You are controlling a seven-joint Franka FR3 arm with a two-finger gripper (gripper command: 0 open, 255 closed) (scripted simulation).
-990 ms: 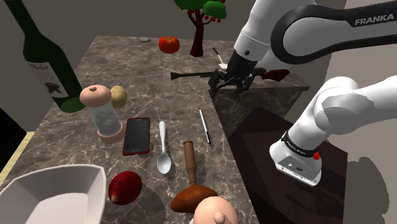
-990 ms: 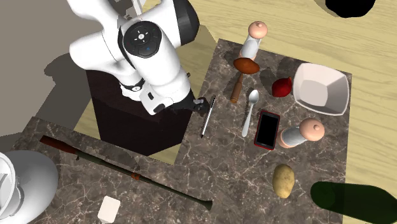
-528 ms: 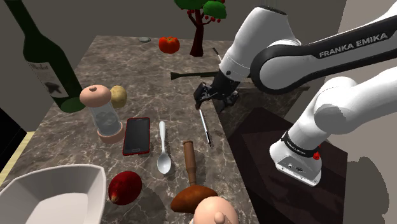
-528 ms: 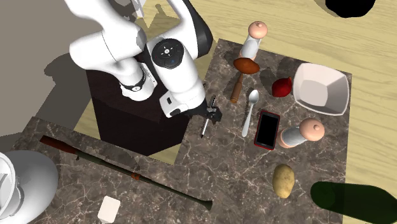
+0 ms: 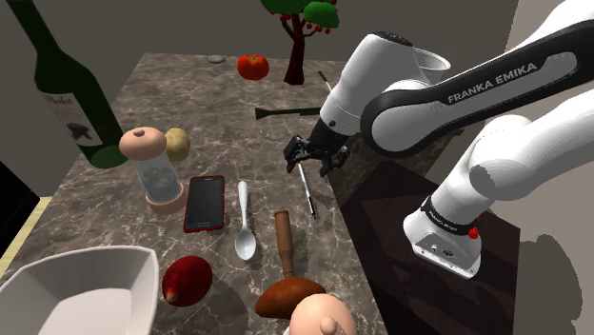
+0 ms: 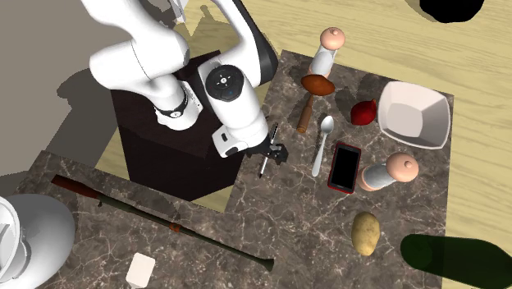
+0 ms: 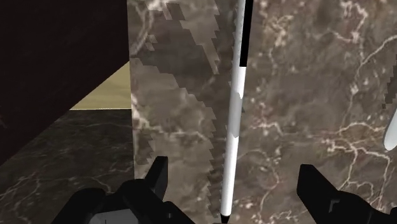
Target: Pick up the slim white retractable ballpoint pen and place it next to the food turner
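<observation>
The gripper (image 7: 232, 172) hangs over the white pen (image 7: 234, 121), fingers spread apart on either side without touching it. The pen lies flat on the dark marble counter (image 5: 171, 95), at the edge just beside the dark stand (image 5: 390, 205). The food turner (image 5: 284, 246) lies far from the pen, and pale wooden floor (image 6: 476, 123) surrounds the counter.

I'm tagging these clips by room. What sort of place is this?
Likely a home kitchen counter: a dark marbled worktop carrying a tall green wine bottle, a deep white bowl and a pale spoon, with light wooden flooring beside it.
</observation>
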